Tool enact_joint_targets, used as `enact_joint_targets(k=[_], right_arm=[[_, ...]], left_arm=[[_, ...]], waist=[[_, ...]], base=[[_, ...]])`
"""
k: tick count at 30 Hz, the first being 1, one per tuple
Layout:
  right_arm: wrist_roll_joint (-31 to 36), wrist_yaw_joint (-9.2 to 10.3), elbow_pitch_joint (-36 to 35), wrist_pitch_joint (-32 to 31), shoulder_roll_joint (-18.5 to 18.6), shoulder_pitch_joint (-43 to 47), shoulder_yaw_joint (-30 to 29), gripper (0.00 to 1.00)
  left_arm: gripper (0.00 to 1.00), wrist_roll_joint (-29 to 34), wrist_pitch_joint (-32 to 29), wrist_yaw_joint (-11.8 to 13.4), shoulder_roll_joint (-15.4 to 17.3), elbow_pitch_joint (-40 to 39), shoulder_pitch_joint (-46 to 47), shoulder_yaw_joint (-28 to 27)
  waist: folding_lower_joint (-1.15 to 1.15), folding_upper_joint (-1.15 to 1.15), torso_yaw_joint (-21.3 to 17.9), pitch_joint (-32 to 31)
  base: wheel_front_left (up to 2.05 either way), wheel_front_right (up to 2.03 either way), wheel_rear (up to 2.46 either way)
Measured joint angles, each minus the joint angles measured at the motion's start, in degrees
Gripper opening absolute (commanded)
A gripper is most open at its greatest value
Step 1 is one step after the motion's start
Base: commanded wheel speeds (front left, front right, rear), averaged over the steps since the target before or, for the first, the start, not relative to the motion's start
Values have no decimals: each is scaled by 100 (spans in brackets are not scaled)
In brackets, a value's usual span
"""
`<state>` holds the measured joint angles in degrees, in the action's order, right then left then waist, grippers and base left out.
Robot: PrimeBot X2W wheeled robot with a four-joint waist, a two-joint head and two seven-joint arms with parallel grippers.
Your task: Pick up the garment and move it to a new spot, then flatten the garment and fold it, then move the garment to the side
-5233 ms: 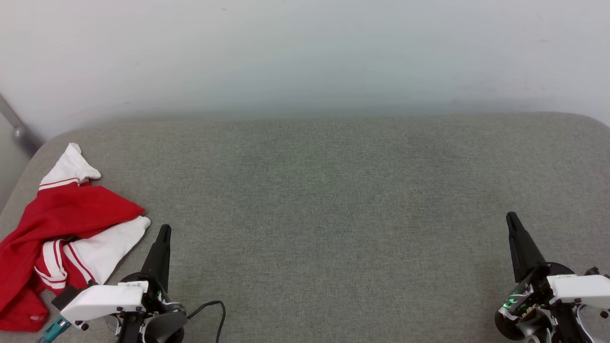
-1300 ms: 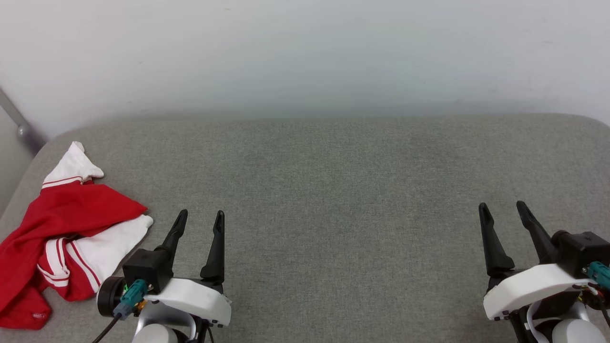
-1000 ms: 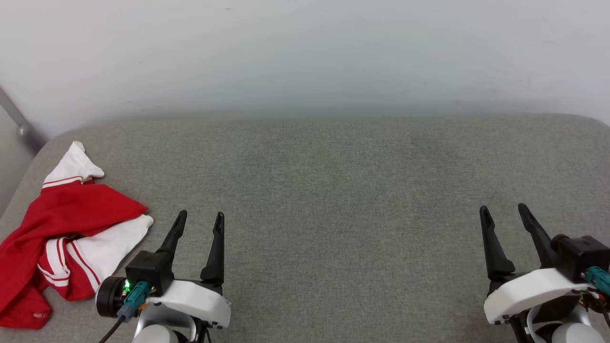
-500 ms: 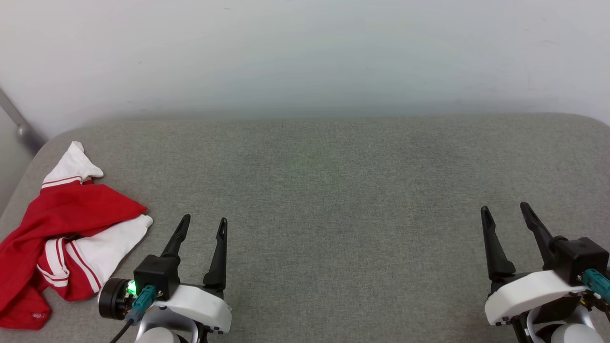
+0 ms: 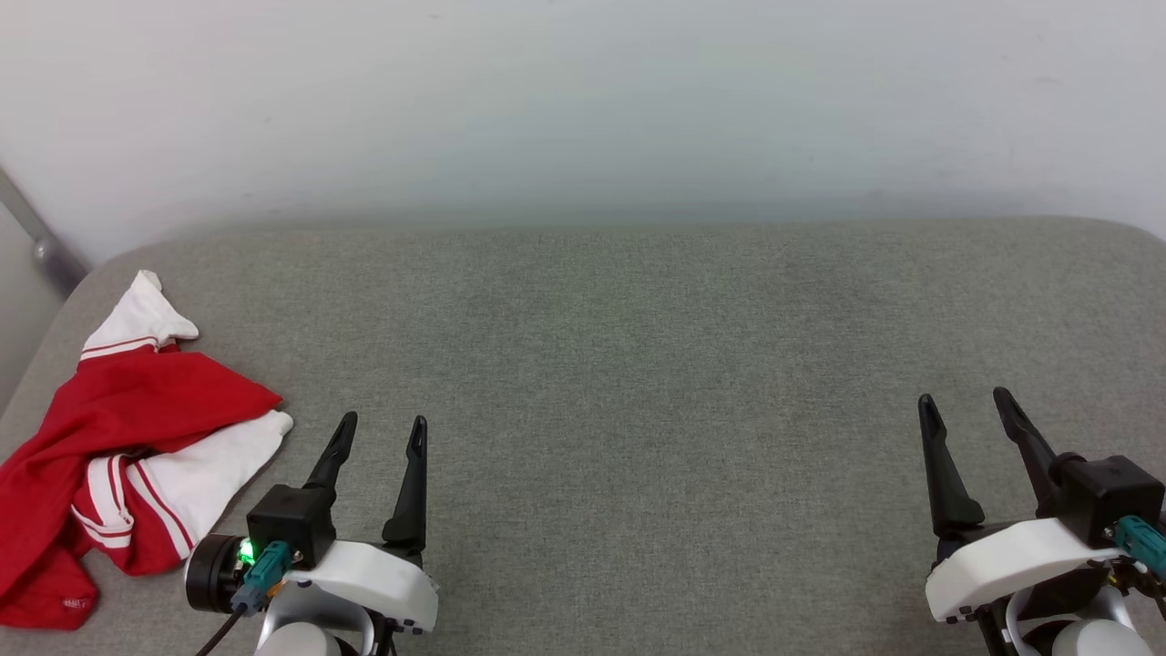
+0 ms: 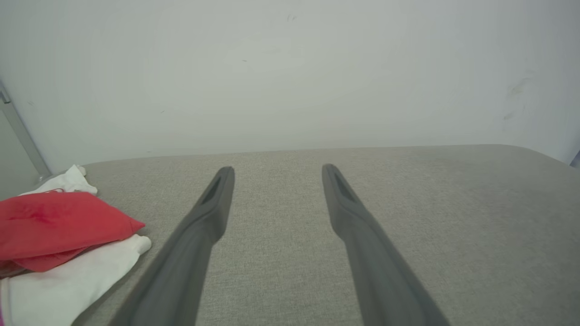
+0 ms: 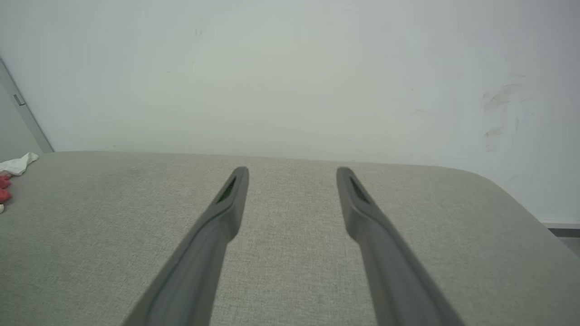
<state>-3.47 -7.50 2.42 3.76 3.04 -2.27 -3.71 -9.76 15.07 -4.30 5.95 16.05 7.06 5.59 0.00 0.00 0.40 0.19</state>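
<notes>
The garment [image 5: 127, 437] lies crumpled at the far left of the grey cushioned surface, red with white sleeves and red-white striped trim. In the left wrist view the garment [image 6: 59, 231] sits at the lower left, beside my fingers. My left gripper [image 5: 383, 422] stands open just right of the garment, not touching it, with nothing between its fingers [image 6: 213, 208]. My right gripper [image 5: 966, 399] is open and empty at the lower right, far from the cloth. A sliver of the garment [image 7: 11, 174] shows at the left edge of the right wrist view.
The grey fabric surface [image 5: 638, 364] stretches wide between the two grippers. A pale wall [image 5: 583, 109] rises right behind its far edge. A grey metal bar [image 5: 36, 241] leans at the far left corner. The surface's corners are rounded.
Over the last seconds both grippers turned so both fingers show. In the last second the left gripper shifted slightly near the front edge. The garment has not moved.
</notes>
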Motion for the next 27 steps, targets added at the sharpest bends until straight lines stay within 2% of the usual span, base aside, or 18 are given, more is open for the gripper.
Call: enact_joint_targets(k=[17, 27], right_arm=[[1, 0, -20, -8, 0, 3, -34, 100], [16, 0, -186, -70, -2, 19, 116, 100]], left_arm=[[100, -49, 0, 27, -54, 53, 0, -57], [100, -237, 0, 87, -91, 101, 38, -258]], waist=[[0, 0, 120, -1], [0, 0, 711, 0]], base=[[0, 0, 0], [0, 0, 0]])
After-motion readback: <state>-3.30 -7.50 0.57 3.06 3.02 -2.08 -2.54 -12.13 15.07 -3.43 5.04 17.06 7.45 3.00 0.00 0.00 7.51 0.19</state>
